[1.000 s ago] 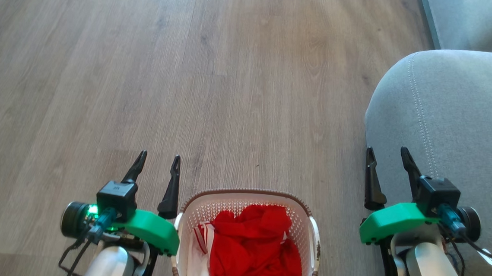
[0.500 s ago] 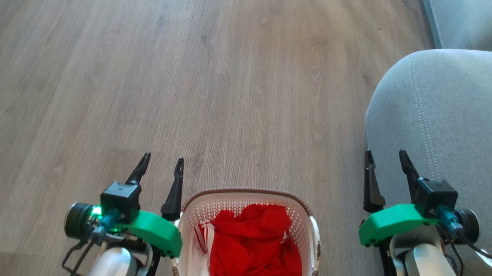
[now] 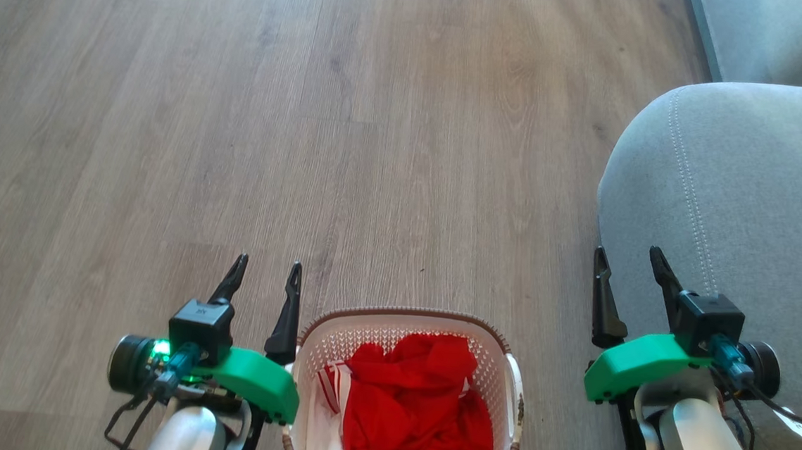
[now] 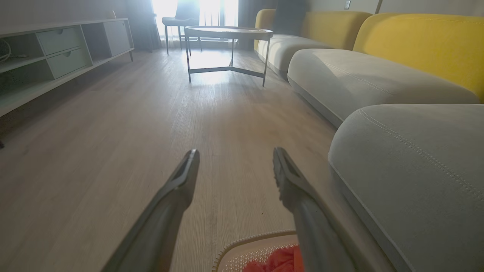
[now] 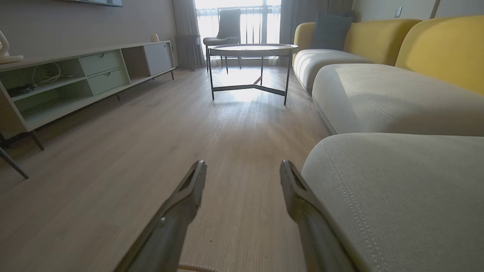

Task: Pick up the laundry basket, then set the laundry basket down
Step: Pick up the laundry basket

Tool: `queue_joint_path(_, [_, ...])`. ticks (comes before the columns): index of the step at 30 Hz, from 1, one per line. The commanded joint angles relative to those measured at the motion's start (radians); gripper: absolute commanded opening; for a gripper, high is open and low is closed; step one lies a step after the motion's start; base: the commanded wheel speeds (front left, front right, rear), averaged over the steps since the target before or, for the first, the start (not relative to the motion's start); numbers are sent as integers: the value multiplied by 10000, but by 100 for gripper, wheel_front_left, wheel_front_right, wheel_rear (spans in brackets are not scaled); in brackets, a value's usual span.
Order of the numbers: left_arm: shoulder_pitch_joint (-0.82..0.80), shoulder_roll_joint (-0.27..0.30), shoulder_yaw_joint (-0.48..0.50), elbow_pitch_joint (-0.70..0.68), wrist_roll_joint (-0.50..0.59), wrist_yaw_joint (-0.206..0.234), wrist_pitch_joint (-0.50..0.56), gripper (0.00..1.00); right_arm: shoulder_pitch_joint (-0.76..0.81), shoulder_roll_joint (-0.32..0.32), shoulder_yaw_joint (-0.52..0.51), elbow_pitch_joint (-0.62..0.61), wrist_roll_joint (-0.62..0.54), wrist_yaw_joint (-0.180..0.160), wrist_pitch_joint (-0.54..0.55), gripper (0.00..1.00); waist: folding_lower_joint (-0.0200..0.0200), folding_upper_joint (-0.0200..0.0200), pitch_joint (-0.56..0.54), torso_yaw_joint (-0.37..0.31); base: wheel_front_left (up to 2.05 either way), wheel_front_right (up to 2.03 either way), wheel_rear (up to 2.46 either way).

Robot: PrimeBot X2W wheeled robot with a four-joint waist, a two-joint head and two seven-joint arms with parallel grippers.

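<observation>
Head view: a wide grey-brown wooden floor [image 3: 378, 146] with a grey sofa cushion [image 3: 749, 193] along its right edge. The laundry basket [image 3: 405, 323] (white, brown rim) stands on the floor near that edge, holding red clothes [image 3: 417, 402]. The left end effector [image 3: 268, 264] hovers just beside the basket's left side, fingers spread, empty. The right end effector [image 3: 628, 251], also spread and empty, hangs against the sofa cushion, apart from the basket.

The left gripper [image 3: 269, 262] edges slightly closer to the laundry basket [image 3: 402, 312], while the right gripper [image 3: 625, 249] stays almost still.
</observation>
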Motion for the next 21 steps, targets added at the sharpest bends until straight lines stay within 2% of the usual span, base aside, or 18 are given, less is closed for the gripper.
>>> queue_joint_path(1, [-496,-29,310,-241,-23,18,-51,100,-308,-81,222,-266,-88,69,-49,100,0,0,16,7,0,0,0])
queue_joint_path(12, [-695,-29,153,137,-181,40,-51,100,-514,-81,-24,-184,-458,69,-49,100,0,0,646,54,0,0,0])
queue_joint_path(21, [-1322,-30,-253,1411,-610,177,-51,100,-1070,-81,-121,734,-781,69,-49,100,0,0,1721,135,0,0,0])
